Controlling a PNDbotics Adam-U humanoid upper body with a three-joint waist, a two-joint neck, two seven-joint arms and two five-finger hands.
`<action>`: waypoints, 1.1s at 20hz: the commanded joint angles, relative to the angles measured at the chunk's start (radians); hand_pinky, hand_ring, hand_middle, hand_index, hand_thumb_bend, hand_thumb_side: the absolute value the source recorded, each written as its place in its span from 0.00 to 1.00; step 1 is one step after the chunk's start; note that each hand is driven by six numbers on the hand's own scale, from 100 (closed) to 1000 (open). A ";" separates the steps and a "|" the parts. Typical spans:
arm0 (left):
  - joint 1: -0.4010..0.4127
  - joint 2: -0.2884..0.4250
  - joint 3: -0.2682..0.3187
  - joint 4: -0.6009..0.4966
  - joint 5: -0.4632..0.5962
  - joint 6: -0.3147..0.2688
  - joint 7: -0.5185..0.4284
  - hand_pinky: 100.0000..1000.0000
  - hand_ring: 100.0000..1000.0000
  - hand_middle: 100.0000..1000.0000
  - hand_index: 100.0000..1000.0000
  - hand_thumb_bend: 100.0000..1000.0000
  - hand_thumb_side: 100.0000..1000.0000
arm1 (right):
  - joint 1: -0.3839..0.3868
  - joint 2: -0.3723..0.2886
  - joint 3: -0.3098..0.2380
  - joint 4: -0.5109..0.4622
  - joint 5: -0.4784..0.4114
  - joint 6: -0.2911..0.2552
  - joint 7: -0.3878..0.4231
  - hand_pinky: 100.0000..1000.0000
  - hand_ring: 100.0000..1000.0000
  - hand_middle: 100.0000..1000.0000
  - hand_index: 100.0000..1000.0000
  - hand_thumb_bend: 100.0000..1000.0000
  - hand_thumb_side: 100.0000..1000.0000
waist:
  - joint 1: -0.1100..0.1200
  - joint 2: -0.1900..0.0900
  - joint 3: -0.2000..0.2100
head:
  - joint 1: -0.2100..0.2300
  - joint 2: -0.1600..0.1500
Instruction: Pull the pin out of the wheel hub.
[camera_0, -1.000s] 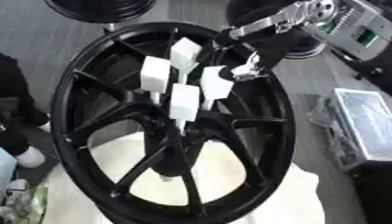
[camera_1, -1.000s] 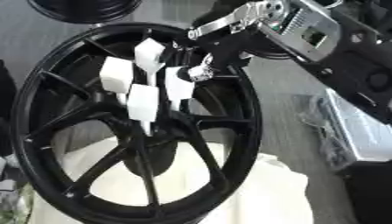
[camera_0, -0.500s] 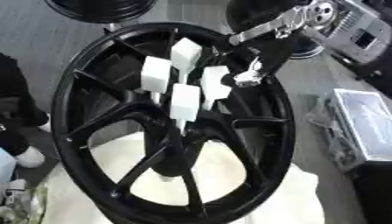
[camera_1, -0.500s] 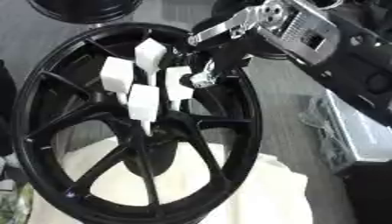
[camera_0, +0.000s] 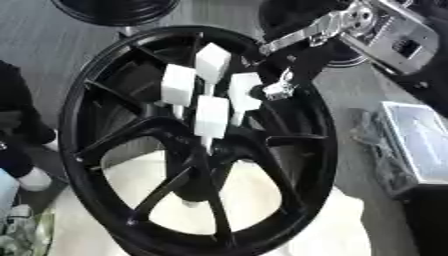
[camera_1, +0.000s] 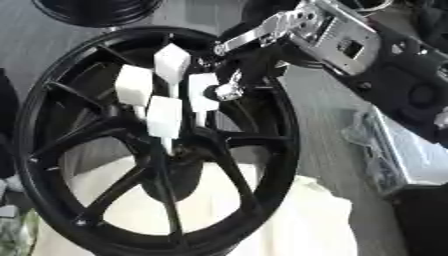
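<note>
A black spoked wheel hub (camera_0: 311, 150) lies tilted across a white cushion. Several pins with white block heads stand in its centre. The right-most pin (camera_0: 243, 92) has my right hand (camera_0: 282, 86) against it, reaching in from the upper right. The hand's curled fingers pinch the right side of that pin's white head. The other pins (camera_0: 212, 115) stand free beside it. My left hand shows in neither view.
White padding (camera_0: 337, 225) sits under the wheel. A grey case with a clear bag (camera_0: 418, 145) lies at the right. Another dark wheel (camera_0: 114, 7) sits at the top edge. A dark-clothed person (camera_0: 17, 125) is at the left edge.
My right hand has barely moved, staying beside the right-most pin's head. The pins and the wheel have not moved.
</note>
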 joint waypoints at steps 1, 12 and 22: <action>-0.009 0.028 0.001 -0.019 -0.002 -0.001 -0.004 0.83 0.98 0.77 0.67 0.34 0.70 | -0.019 -0.011 -0.007 0.012 0.018 0.000 -0.008 1.00 0.85 0.76 0.96 0.00 0.58 | 0.008 -0.024 0.000 | -0.005 0.004; -0.009 0.028 -0.001 -0.021 -0.009 0.005 -0.008 0.83 0.98 0.77 0.66 0.34 0.71 | -0.021 -0.003 -0.007 0.022 0.031 -0.002 -0.031 0.96 0.81 0.68 0.88 0.00 0.56 | 0.009 -0.023 0.001 | -0.007 0.008; -0.008 0.026 -0.001 -0.021 -0.015 0.008 -0.007 0.83 0.98 0.77 0.66 0.33 0.71 | -0.011 -0.005 -0.027 0.042 -0.027 0.062 -0.183 0.86 0.66 0.50 0.74 0.00 0.70 | 0.010 -0.024 0.002 | -0.008 0.007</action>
